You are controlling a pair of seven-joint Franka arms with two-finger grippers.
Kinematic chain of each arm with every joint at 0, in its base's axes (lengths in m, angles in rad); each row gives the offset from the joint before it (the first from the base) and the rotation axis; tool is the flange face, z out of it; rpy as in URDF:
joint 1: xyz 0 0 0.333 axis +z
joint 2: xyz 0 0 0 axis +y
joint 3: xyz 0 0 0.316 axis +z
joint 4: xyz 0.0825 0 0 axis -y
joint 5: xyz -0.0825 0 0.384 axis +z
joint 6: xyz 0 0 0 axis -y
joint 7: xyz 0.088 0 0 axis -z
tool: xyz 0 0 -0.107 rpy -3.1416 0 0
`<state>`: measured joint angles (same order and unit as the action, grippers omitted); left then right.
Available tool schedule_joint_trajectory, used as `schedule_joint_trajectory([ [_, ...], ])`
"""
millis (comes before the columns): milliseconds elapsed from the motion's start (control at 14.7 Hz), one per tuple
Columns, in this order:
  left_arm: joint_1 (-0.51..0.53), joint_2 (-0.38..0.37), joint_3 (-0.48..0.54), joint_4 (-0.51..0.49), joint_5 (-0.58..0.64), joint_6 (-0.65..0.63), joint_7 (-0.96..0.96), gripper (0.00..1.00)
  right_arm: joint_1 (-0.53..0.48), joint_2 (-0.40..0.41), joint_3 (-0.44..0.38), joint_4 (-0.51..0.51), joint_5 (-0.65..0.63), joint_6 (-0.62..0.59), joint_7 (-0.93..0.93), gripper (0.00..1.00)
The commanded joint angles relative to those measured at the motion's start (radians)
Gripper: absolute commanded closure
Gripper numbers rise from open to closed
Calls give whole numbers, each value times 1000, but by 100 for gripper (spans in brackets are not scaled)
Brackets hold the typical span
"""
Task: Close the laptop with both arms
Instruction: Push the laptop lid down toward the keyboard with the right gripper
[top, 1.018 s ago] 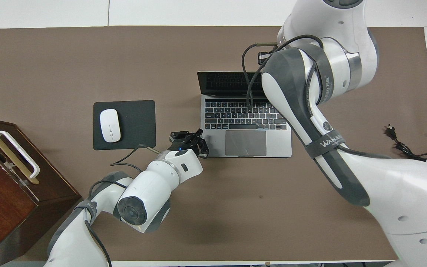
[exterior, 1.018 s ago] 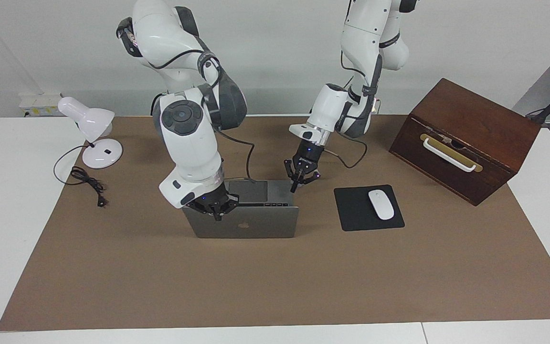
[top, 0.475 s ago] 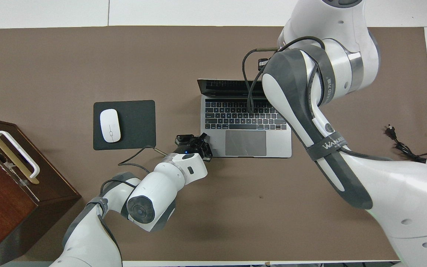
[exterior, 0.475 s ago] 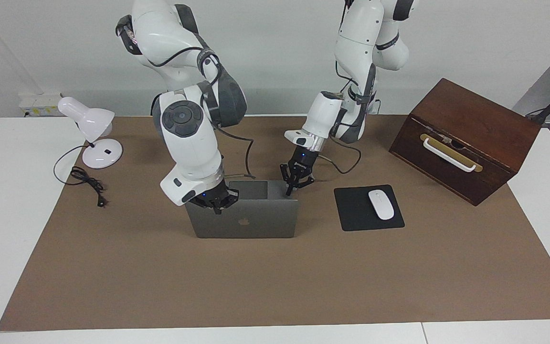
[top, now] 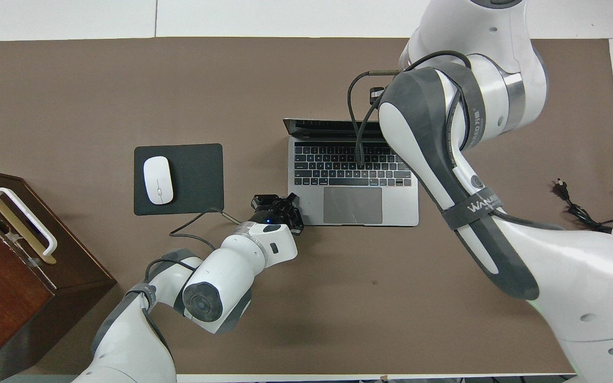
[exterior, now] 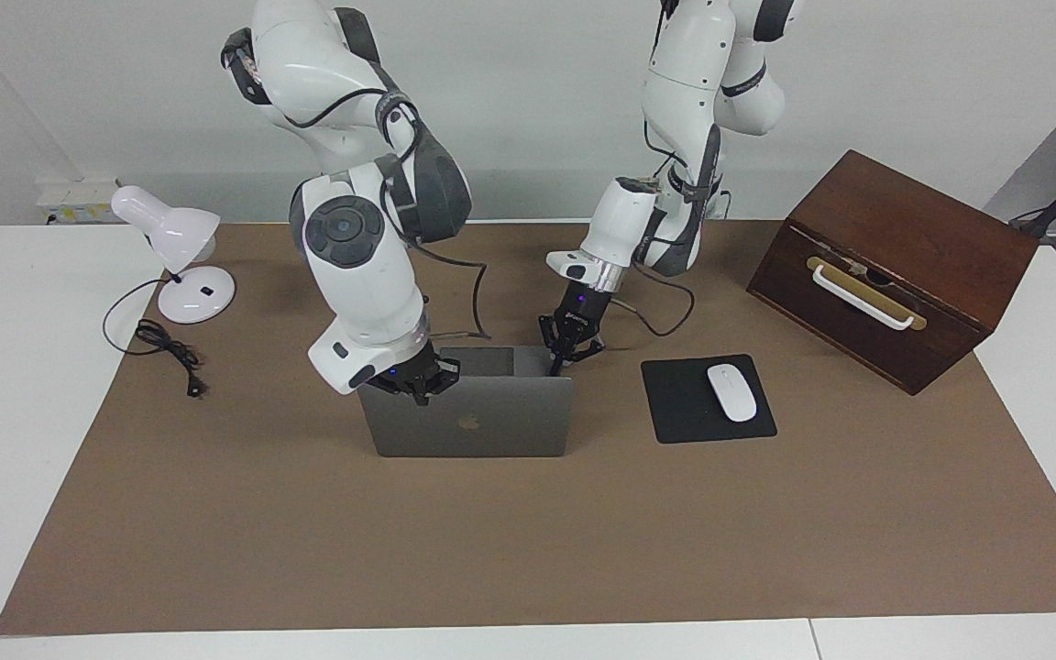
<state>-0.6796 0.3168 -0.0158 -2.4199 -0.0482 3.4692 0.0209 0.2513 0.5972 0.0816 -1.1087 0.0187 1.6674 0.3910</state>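
Toward the right arm's end of the bench (exterior: 491,550) stands a white lamp (exterior: 175,247); nothing touches it.

Next comes the right hand (exterior: 420,392). Its fingers are pressed together and hold nothing. It rests on the top edge of the laptop (exterior: 482,422) lid, at the corner toward the right arm's end. I think it sits there so it can push the lid down toward the keys.

The laptop is in the middle of the bench, half open, with its keys facing the robots.

Then comes the left hand (exterior: 557,367), closed too and empty. It is down at the laptop's near corner by the trackpad, at the left arm's end. That looks like a way to hold the laptop's bottom part in place while the lid is pushed.

The black mouse pad (exterior: 675,403) with a white mouse (exterior: 731,392) lies beside the laptop, and the wooden box (exterior: 913,238) stands at the left arm's end.

A second ago the lid stood more open and more screen showed from above. Now it leans further over the keys. The left hand has also come closer to the laptop's corner.
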Motion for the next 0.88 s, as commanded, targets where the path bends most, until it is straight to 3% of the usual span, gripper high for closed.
schedule_joint_trajectory([
  [0, -34, 1, 17, -50, 2, 27, 13, 100, -17, -37, 12, -55, 17, -17, 20, 100],
  [339, -37, -8, 17, -100, 2, 31, 14, 100, -24, -71, 10, -123, 41, -17, 20, 100],
  [814, -37, -15, 17, -130, 2, 31, 22, 100, -35, -169, 10, -322, 96, -26, 20, 100],
])
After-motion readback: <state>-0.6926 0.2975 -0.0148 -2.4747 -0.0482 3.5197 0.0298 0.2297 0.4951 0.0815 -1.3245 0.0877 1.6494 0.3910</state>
